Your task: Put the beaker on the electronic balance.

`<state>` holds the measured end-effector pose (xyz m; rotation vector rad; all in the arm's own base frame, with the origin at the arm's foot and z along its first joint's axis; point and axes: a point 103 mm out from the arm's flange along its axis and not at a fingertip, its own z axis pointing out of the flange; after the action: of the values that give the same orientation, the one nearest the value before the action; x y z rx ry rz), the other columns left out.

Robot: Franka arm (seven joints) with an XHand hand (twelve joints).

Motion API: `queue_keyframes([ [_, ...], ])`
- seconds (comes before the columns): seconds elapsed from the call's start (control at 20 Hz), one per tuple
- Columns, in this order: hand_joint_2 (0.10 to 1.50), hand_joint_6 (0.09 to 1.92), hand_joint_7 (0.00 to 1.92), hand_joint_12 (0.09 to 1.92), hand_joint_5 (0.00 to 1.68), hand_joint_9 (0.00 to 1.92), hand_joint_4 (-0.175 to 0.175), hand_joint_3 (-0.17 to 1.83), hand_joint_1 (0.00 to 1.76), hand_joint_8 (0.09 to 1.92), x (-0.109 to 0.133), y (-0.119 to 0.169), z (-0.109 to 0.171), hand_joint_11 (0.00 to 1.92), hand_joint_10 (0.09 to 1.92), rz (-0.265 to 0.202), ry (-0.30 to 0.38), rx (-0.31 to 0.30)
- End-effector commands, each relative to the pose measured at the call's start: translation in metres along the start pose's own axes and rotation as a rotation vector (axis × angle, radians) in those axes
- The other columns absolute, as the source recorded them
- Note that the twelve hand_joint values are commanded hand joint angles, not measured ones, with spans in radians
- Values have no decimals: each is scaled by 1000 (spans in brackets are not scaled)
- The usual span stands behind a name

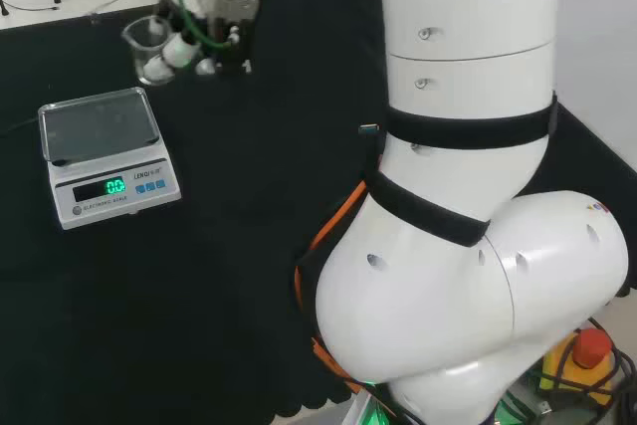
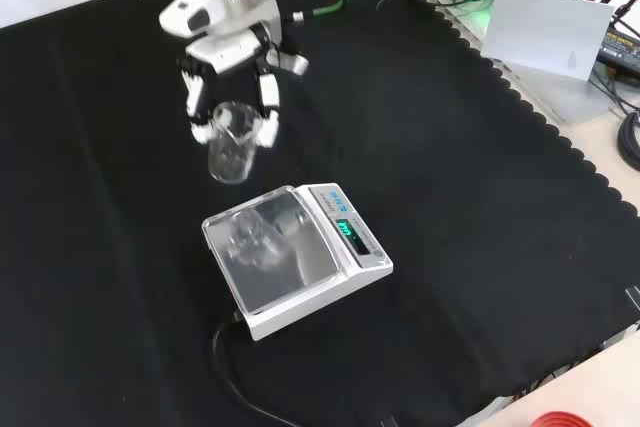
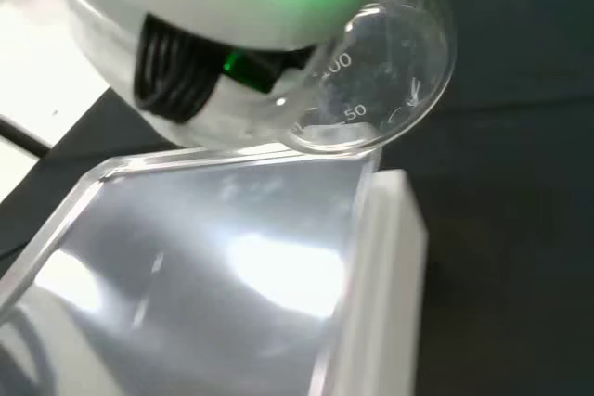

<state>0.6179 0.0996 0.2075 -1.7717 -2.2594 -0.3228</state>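
The carry is under way: the hand [image 2: 232, 87] has its fingers curled round the beaker [image 2: 231, 143], which hangs in the air just short of the electronic balance [image 2: 297, 256], beyond the pan's far edge in the front view and not yet over it. The pan [image 1: 100, 124] is bare and reflective, and the display glows green. Next, I judge, the beaker must travel over the middle of the pan, come down upright until its base sits flat, and only then be let go (an off-centre landing near the rim could tip it). The beaker is clear glass, apparently empty, with printed graduation marks on its wall [image 3: 371, 90] and a pouring lip. The balance stands on the black-clothed bench [image 2: 480, 197].
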Motion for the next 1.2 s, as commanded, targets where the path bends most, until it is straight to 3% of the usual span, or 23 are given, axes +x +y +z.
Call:
queue_keyframes([
  [0.05, 532, 732, 1337, 694, 1297, 1539, -126, 865, 1199, 972, 47, 13, 31, 1553, 517, -57, -16, 68],
  [0.45, 531, 728, 1335, 695, 1299, 1539, -125, 865, 1199, 974, 62, 13, 53, 1553, 517, -70, -16, 117],
  [0.95, 530, 722, 1333, 695, 1302, 1539, -124, 864, 1199, 977, 55, 12, 77, 1551, 517, -42, -3, 166],
  [1.2, 535, 703, 1325, 700, 1308, 1539, -104, 850, 1197, 985, 45, 5, 79, 1544, 514, -44, 1, 177],
])
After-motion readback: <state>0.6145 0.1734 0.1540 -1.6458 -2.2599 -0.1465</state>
